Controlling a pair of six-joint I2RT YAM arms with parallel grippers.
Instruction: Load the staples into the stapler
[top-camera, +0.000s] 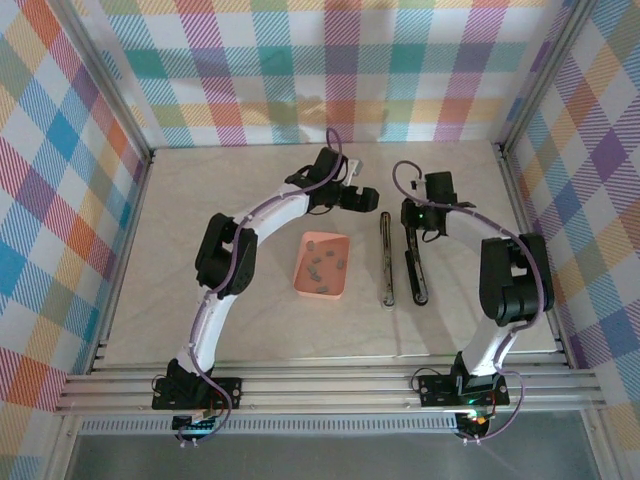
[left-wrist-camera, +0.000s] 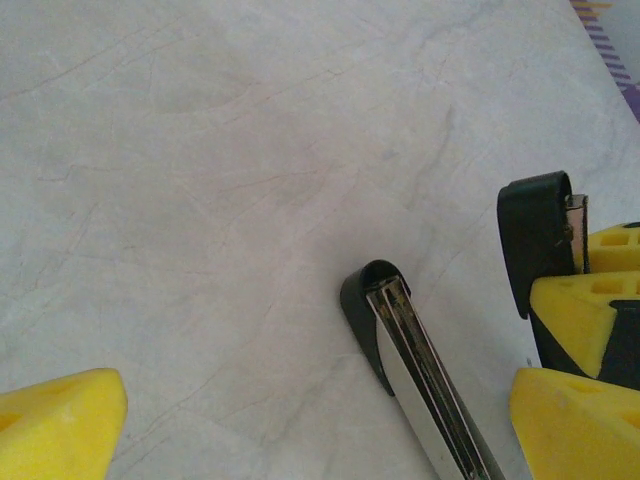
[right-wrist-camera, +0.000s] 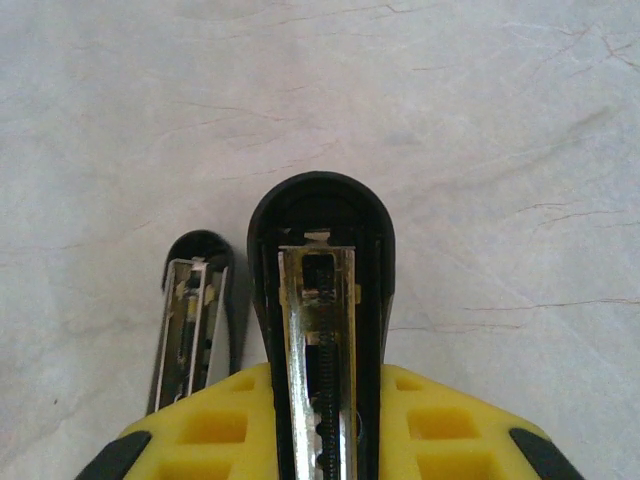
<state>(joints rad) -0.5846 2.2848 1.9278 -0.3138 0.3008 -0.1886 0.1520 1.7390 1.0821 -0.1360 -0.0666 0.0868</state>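
- The staples (top-camera: 325, 265), a scatter of small grey strips, lie in the pink tray (top-camera: 318, 293) at the middle of the tabletop (top-camera: 220, 200). Neither hand holds any.
- Just right of the tray, there are two separate staplers. They sit side by side, each with a bright magazine channel (left-wrist-camera: 420, 375) and a black cap, tips pointing away from the arm bases.
- The right hand (top-camera: 416, 222) is clamped on the right one, yellow pads pressed to either side, with the spring bared along its middle.
- The left hand (top-camera: 358, 196) hovers near the left one's far tip, on the tray side, its fingers spread wide with nothing between them.
- Whether either channel already carries any staples cannot be told from these views.
- By the look of it, the opening step is done. Left to do: pick a strip from the tray, seat it in the channel and close the cover.
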